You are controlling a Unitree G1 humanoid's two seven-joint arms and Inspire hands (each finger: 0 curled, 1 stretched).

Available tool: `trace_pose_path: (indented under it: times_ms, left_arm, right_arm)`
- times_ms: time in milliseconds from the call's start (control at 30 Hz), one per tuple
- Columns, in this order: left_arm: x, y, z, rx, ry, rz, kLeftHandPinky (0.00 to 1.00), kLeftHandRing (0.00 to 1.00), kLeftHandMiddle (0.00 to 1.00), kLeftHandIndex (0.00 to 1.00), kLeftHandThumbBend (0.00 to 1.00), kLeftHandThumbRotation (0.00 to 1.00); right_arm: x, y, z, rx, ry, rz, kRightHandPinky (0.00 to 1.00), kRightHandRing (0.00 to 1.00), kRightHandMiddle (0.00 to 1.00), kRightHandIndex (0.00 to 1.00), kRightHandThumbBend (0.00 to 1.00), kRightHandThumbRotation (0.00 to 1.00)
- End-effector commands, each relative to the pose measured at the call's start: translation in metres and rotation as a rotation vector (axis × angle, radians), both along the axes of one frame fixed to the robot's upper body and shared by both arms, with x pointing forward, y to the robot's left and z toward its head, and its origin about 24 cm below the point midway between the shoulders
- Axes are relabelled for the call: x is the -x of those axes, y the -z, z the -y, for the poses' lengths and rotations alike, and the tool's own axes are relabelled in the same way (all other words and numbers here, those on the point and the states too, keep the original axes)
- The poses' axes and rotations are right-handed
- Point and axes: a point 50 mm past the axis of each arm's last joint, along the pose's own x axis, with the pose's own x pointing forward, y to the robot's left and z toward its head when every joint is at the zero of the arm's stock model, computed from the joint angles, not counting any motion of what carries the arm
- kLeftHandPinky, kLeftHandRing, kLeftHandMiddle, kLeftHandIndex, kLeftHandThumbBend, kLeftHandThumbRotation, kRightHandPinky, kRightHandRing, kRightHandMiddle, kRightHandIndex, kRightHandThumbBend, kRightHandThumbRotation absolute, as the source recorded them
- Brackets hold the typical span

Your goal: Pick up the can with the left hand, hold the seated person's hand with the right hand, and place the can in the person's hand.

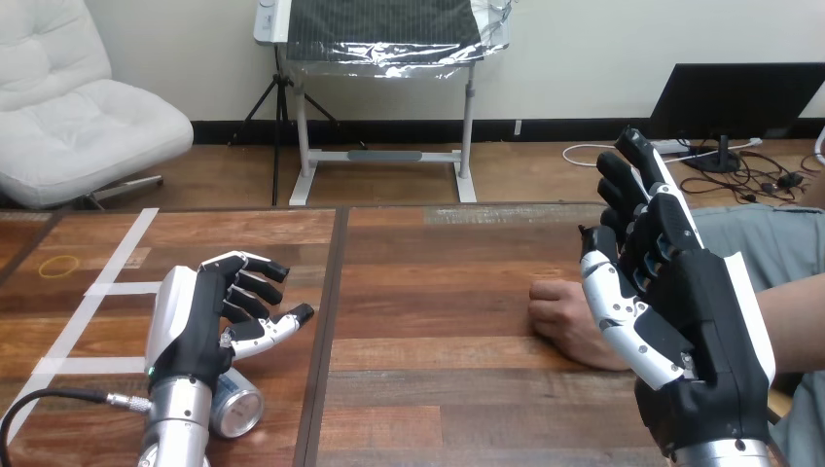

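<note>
A silver can (pixel 236 404) lies on its side on the table at the lower left, mostly hidden under my left wrist. My left hand (pixel 209 316) hovers just above and beyond it, fingers loosely bent and thumb out, holding nothing. My right hand (pixel 681 302) is raised at the right with its fingers straight and pointing up, open. The person's hand (pixel 564 321) rests on the table as a loose fist, just left of and partly behind my right hand. I cannot tell whether they touch.
White tape strips (pixel 107 287) cross the table's left part, and a yellow rubber band (pixel 60 265) lies near the far left. A dark seam (pixel 326 321) splits the wooden table top. The person's forearm (pixel 793 326) comes in from the right.
</note>
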Motion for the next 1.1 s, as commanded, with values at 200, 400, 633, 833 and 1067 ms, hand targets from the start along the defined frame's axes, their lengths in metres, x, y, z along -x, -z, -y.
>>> trace_pose_path:
  times_ms: [200, 400, 633, 833, 1067]
  left_arm:
    - [-0.009, -0.026, -0.004, -0.002, 0.049, 0.131, 0.42, 0.47, 0.53, 0.57, 0.64, 0.00]
    - [-0.008, -0.030, -0.006, -0.032, 0.083, 0.145, 0.42, 0.48, 0.54, 0.58, 0.63, 0.00]
    - [-0.007, -0.035, -0.010, -0.037, 0.125, 0.148, 0.42, 0.49, 0.56, 0.59, 0.62, 0.00]
    - [-0.007, -0.040, -0.012, -0.055, 0.148, 0.152, 0.44, 0.51, 0.57, 0.59, 0.62, 0.00]
    - [-0.006, -0.044, -0.016, -0.049, 0.159, 0.167, 0.45, 0.52, 0.58, 0.60, 0.63, 0.00]
  right_arm:
    - [-0.005, -0.019, -0.003, -0.032, -0.006, 0.105, 1.00, 0.97, 0.94, 0.96, 0.00, 0.00]
    - [-0.006, -0.019, -0.003, -0.034, -0.008, 0.107, 1.00, 0.96, 0.94, 0.95, 0.00, 0.00]
    - [-0.006, -0.018, -0.003, -0.031, -0.007, 0.109, 1.00, 0.96, 0.94, 0.95, 0.00, 0.00]
    - [-0.006, -0.018, -0.003, -0.032, -0.001, 0.107, 1.00, 0.96, 0.94, 0.95, 0.00, 0.00]
    - [-0.007, -0.018, -0.003, -0.046, -0.005, 0.107, 1.00, 0.96, 0.94, 0.95, 0.00, 0.00]
